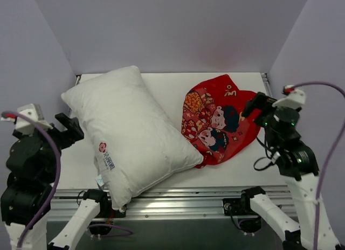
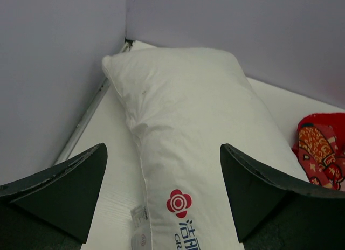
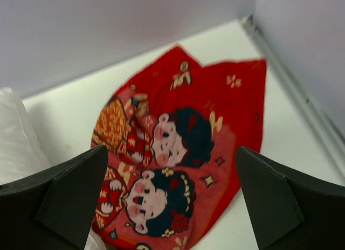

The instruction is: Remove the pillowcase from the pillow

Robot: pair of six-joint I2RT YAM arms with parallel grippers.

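Note:
The white pillow lies bare and slanted across the left half of the table, its red round logo near the front corner. The red pillowcase with its two cartoon children lies crumpled flat on the table to the pillow's right, touching its lower right edge. My left gripper hangs open at the pillow's left side, above the table, holding nothing. My right gripper is open beside the pillowcase's right edge, raised above it. In the right wrist view the pillowcase lies below the wide-apart jaws.
Purple-grey walls close the table in at the back and both sides. A metal rail runs along the near edge. A small paper tag hangs off the pillow's seam by the logo.

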